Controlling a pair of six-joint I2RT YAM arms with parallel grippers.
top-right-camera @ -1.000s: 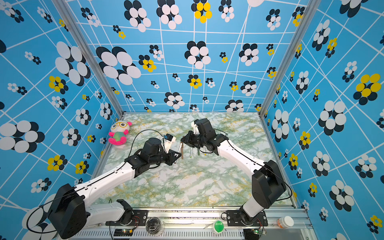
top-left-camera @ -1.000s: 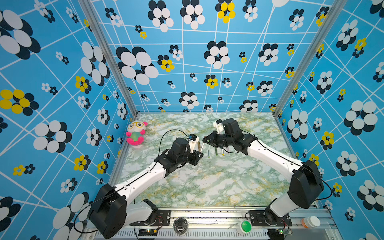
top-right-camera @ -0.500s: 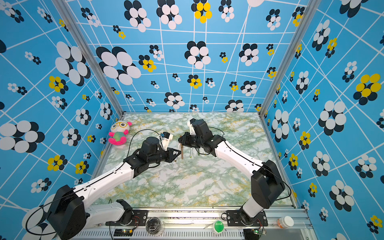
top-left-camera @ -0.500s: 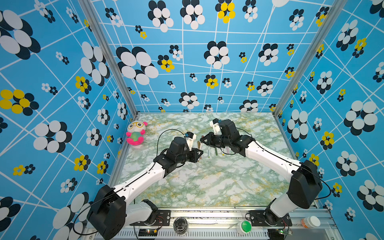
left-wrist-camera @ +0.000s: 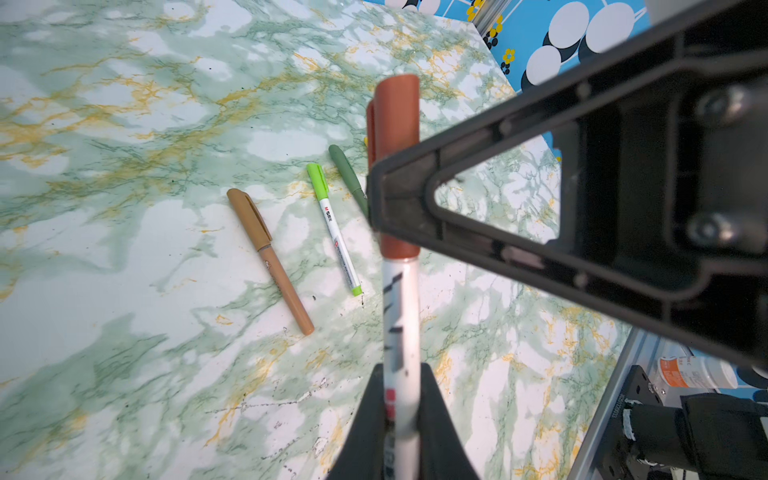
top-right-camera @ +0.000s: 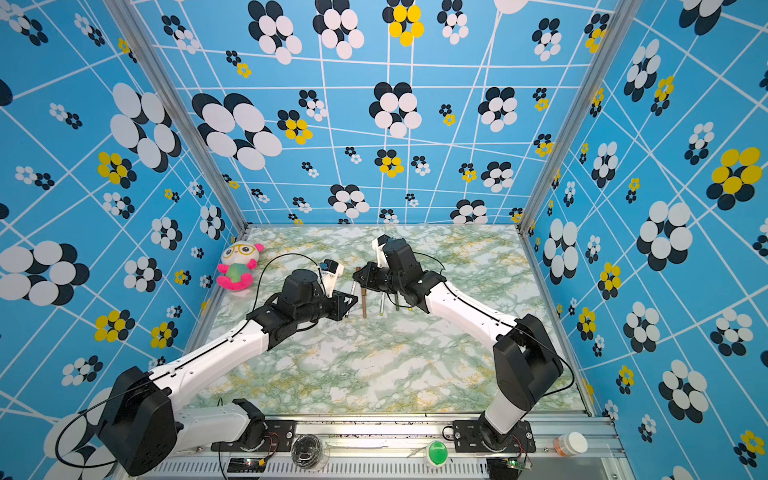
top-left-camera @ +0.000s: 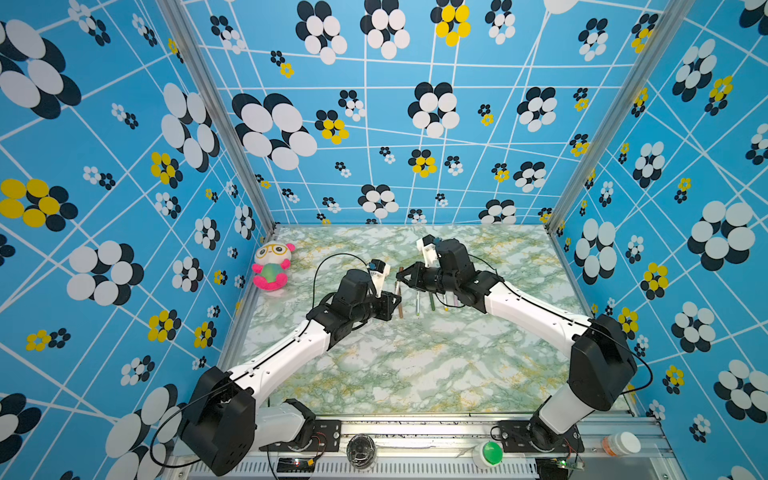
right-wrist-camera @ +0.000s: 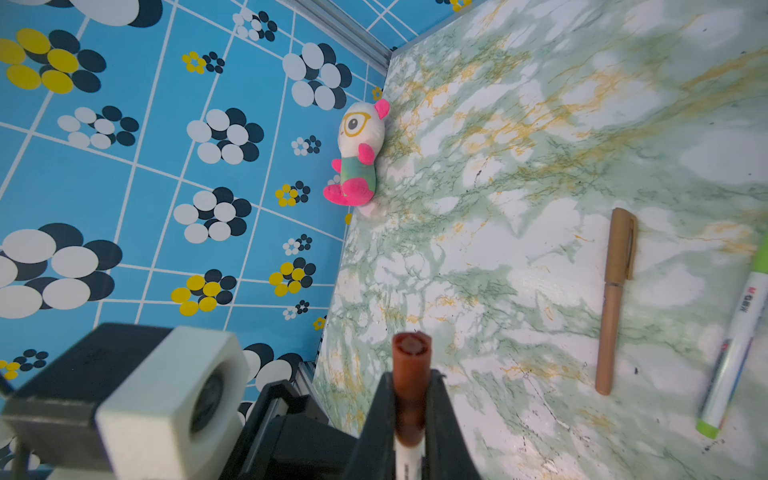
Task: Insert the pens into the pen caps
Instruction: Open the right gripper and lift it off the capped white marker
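Bright, even, diffuse light, seemingly from overhead; shadows on the bench (top-left-camera: 415, 374) are faint and soft-edged. Wall lines bow toward the edges of both top views. In the left wrist view the left claw (left-wrist-camera: 401, 399) and white pen (left-wrist-camera: 401, 316) are blurred, the bench sharp. In the right wrist view the reddish-brown cap (right-wrist-camera: 411, 386) and camera housing (right-wrist-camera: 162, 382) look soft

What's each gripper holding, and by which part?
Left gripper: white pen, by its barrel. Right gripper: red-brown cap on that pen, near its open end.
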